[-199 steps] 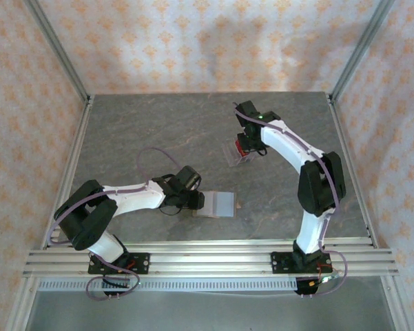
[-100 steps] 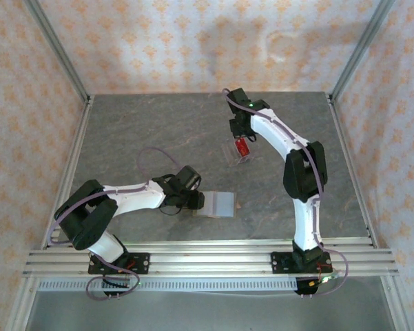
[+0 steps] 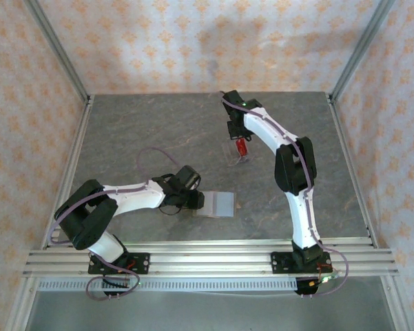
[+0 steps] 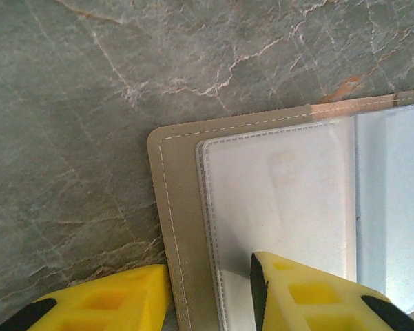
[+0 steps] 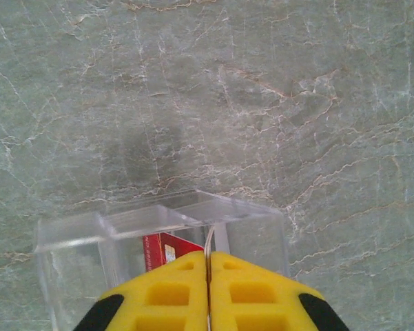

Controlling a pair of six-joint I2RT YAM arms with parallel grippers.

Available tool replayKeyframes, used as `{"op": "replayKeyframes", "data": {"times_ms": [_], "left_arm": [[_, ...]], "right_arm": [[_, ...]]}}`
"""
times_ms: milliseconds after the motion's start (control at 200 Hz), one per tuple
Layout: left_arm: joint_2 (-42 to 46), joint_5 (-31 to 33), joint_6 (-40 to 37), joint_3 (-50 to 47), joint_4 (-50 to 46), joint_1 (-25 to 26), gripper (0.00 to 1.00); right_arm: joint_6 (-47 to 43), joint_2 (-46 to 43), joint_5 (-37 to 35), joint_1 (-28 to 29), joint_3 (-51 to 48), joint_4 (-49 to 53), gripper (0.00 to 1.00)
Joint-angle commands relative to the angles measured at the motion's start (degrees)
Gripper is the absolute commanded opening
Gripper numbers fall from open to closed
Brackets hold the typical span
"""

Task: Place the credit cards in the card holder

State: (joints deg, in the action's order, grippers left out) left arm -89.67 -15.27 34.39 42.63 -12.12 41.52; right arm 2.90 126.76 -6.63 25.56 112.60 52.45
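Flat stitched olive card holder (image 4: 176, 207) — veined grey stone table (image 4: 69, 103)

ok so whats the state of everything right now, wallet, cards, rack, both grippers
card holder: open, lying flat on the table, light inner sleeves showing, no card visible in them
red card: standing in the clear rack, pinched at one edge, it seems
clear rack: standing on the table, one red card visible inside
left gripper: open, fingers straddling the card holder's edge
right gripper: shut on the red card
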Motion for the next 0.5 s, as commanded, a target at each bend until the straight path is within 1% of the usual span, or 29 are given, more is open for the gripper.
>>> {"op": "replayKeyframes", "data": {"times_ms": [0, 150, 305, 400, 495], "left_arm": [[-2.27, 2.88, -0.91, -0.01, -1.25, -1.26, 0.38], [-2.37, 2.87, -0.8, 0.31, -1.33, -1.26, 0.39], [-2.18, 2.87, -0.82, 0.19, -1.44, -1.26, 0.38], [-1.91, 2.92, -0.82, 0.12, -1.67, -1.26, 0.38], [-1.68, 3.05, -0.81, 0.04, -1.68, -1.31, 0.38]], "right_arm": [[0.46, -3.48, -1.74, -0.27, -3.38, 0.91, 0.05], [0.63, -4.98, -2.24, -0.38, -3.9, 1.56, 0.02], [1.21, -6.51, -0.26, -0.35, -4.56, 1.93, 0.01], [1.76, -7.95, 1.21, -0.38, -5.8, 1.62, 0.04], [2.35, -8.89, 2.53, -0.42, -6.96, 1.34, 0.1]]}}
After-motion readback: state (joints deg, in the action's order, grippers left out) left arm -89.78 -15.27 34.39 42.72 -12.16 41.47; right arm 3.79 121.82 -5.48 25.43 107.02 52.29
